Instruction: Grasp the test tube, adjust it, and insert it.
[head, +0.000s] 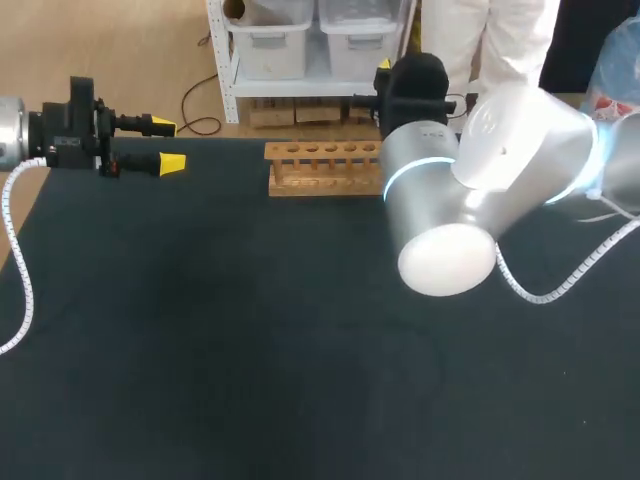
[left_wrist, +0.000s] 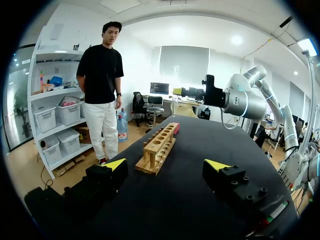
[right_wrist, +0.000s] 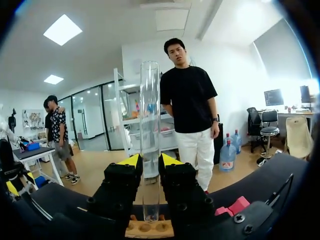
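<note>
A clear glass test tube (right_wrist: 150, 100) stands upright between the yellow tips of my right gripper (right_wrist: 150, 161), which is shut on its lower half. Its rounded end hangs just above the holes of the wooden rack (right_wrist: 149, 229). In the head view the rack (head: 322, 165) lies at the table's far edge, and my right arm (head: 470, 190) covers its right end. My left gripper (head: 166, 144) hovers open and empty at the far left. In the left wrist view the rack (left_wrist: 160, 149) lies ahead of the left gripper (left_wrist: 166, 165).
A small pink object (right_wrist: 232, 207) lies on the black table (head: 250, 350) by the rack's far end, and also shows as the pink object (left_wrist: 176, 128) in the left wrist view. White cables (head: 560, 285) hang from both arms.
</note>
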